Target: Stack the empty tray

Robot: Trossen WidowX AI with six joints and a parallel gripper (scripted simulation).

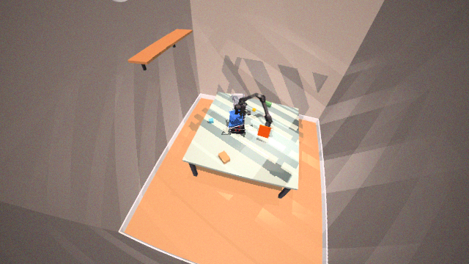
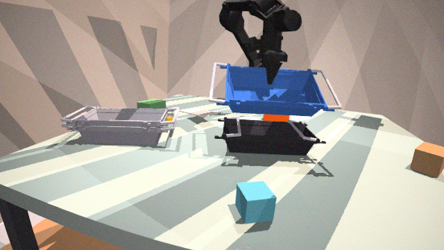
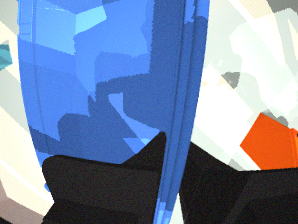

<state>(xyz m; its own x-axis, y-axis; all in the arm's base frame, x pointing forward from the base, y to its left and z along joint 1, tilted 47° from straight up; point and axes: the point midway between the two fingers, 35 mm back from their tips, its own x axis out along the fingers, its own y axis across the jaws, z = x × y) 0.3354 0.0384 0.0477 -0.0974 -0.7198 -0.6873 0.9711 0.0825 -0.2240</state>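
My gripper (image 2: 270, 77) (image 3: 168, 138) is shut on the far long wall of the blue tray (image 1: 235, 118) (image 2: 239, 83) (image 3: 55, 75). The blue tray is empty and hangs above the black tray (image 2: 267, 144), with its near side tilted down towards the exterior camera. The blue tray's wire bars stand out at its ends, the left one (image 2: 211, 83) and the right one (image 2: 331, 91). The black tray's left bar (image 2: 238, 127) and right bar (image 2: 297, 130) lie inward across its top. Small red blocks (image 1: 238, 128) show inside it in the top view.
A grey tray (image 2: 119, 136) with wire bars stands to the left in the exterior view. A cyan block (image 2: 257, 203) (image 1: 210, 120) lies in front, a brown block (image 2: 426, 160) (image 1: 223, 157) right, a green block (image 2: 151, 103) behind. An orange-red box (image 1: 264, 131) (image 3: 268, 142) stands by the arm's base.
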